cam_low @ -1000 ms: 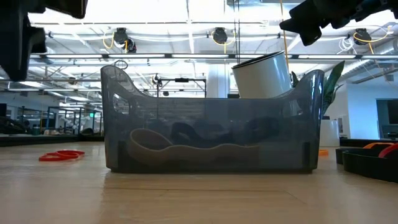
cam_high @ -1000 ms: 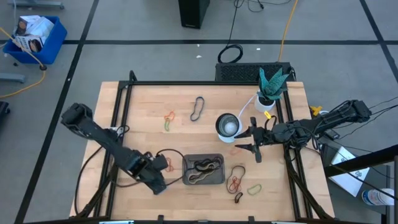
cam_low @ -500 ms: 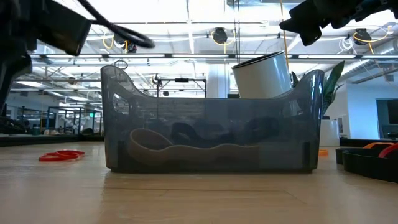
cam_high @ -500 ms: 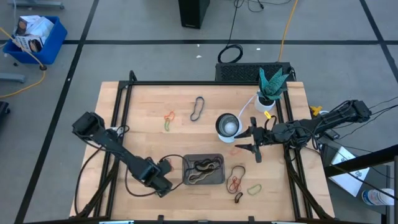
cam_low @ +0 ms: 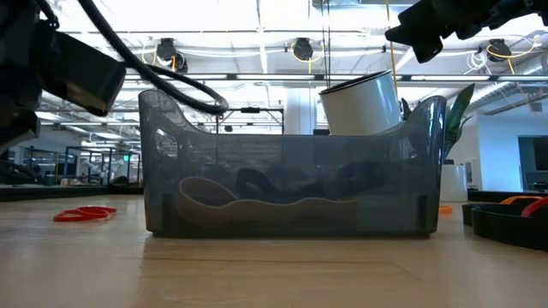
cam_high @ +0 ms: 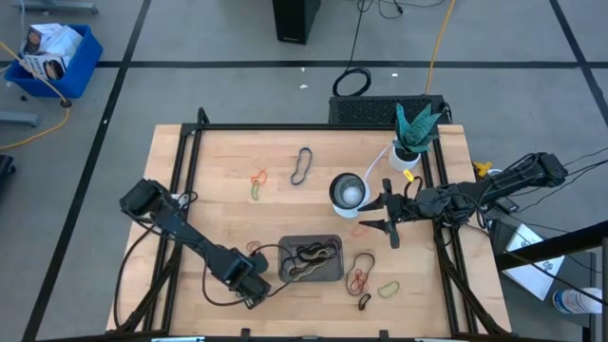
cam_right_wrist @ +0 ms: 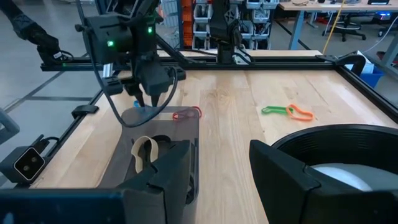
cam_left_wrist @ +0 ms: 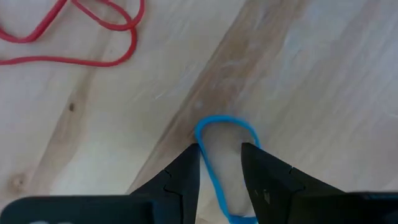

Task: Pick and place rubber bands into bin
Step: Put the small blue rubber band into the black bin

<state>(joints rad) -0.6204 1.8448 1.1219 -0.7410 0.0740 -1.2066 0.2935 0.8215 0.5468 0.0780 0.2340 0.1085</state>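
The dark grey bin [cam_high: 339, 258] sits near the table's front and holds black and tan rubber bands [cam_high: 309, 258]. My left gripper [cam_high: 251, 285] is just left of the bin, pointing down, open over a blue band [cam_left_wrist: 225, 122] that lies flat on the wood. One strand runs between its fingers and the other goes behind a finger. A red band [cam_left_wrist: 93, 37] lies close by. More bands lie right of the bin [cam_high: 359, 278] and farther back [cam_high: 302, 165]. My right gripper [cam_high: 385, 217] is open and empty beside the cup. My left gripper comes at the blue band from above, one finger [cam_left_wrist: 186, 171] just outside the loop's strand [cam_left_wrist: 205, 158] and the other over the loop's far strand. The band lies on the table. I cannot tell whether the fingers touch it.
A round white-and-silver cup [cam_high: 348, 192] stands behind the bin on the right, and a white plant pot [cam_high: 410, 147] stands at the far right corner. Orange and green bands [cam_high: 257, 183] lie at the far left. A black frame edges the table.
My left gripper has gone down and slightly toward the table's near edge, along the bin's left side, and now stands over the blue band.
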